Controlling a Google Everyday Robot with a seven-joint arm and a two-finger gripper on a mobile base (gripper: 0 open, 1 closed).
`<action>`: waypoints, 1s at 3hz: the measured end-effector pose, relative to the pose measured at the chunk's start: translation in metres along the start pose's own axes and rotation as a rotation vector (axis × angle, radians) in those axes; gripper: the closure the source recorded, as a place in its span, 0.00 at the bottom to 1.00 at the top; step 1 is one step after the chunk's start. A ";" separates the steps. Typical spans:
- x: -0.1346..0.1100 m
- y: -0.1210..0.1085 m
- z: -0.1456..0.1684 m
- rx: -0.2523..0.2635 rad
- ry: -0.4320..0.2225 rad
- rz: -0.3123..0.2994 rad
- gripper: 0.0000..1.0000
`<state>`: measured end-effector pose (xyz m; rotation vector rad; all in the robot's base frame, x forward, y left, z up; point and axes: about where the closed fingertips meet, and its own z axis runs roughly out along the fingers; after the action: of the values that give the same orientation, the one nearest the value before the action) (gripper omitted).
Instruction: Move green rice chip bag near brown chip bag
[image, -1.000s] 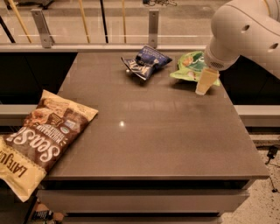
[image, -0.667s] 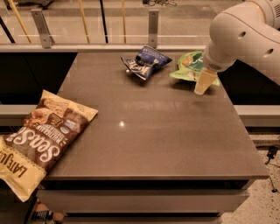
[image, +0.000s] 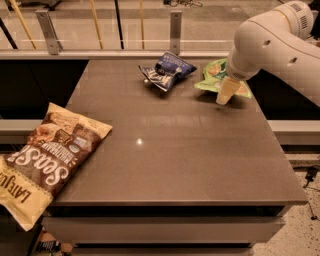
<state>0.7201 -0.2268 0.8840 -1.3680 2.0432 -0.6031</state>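
Claw (image: 225, 93) of mine hangs low at the far right corner of the table (image: 165, 155), right at the near edge of the green bag (image: 211, 76); it is not gripping anything, but I cannot tell whether it is open or closed. That green bag lies flat by the right edge. Just left of it, along the far edge, lies a blue bag (image: 167, 70). Well apart, the brown bag (image: 47, 160) overhangs the near left corner.

Green rice chip bag (image: 214, 75) partly behind jaws; brown chip bag (image: 50, 160) partly off-frame left.
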 end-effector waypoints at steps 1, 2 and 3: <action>-0.003 0.003 0.020 -0.026 -0.013 -0.001 0.00; -0.004 0.004 0.022 -0.029 -0.013 -0.002 0.16; -0.004 0.005 0.023 -0.031 -0.012 -0.003 0.40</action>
<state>0.7341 -0.2224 0.8649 -1.3894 2.0491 -0.5648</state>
